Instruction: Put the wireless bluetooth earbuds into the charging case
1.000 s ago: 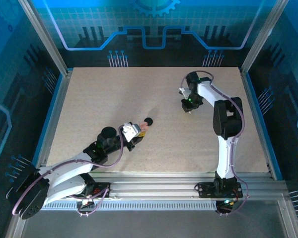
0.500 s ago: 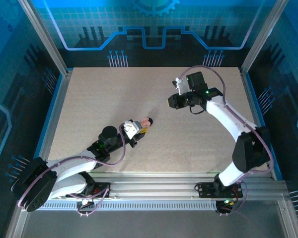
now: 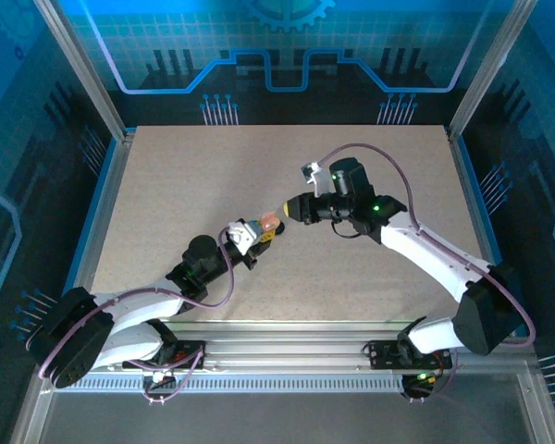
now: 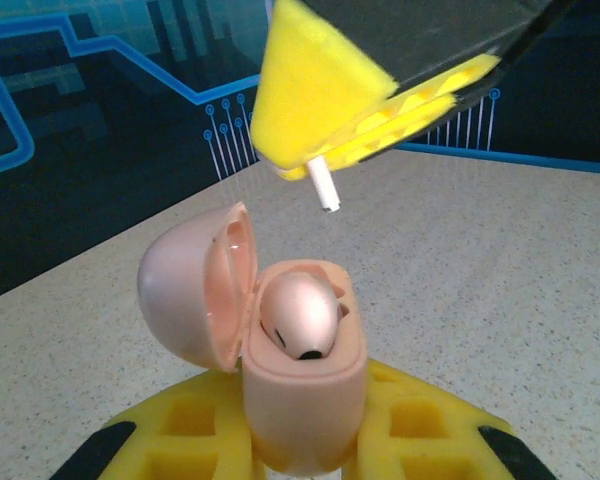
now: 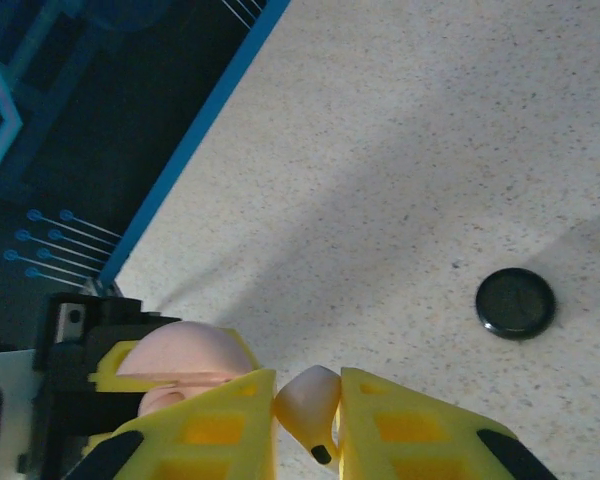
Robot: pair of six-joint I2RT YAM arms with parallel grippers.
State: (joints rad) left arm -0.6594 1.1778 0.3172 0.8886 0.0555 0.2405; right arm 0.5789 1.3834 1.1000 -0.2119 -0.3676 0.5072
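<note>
Case (image 4: 305, 400) open, earbud (image 4: 298, 312) inside, second earbud (image 5: 306, 393) above

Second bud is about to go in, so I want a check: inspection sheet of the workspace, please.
Surface: speckled beige table.
Job's things: pink charging case open, one earbud seated; second earbud poised above it.
Clutter: round black puck on the table.
Grippers: left tool shut on the charging case; right tool shut on the second earbud.
Cables: purple cable looping off each arm.
Surroundings: blue printed walls, aluminium frame.
</note>
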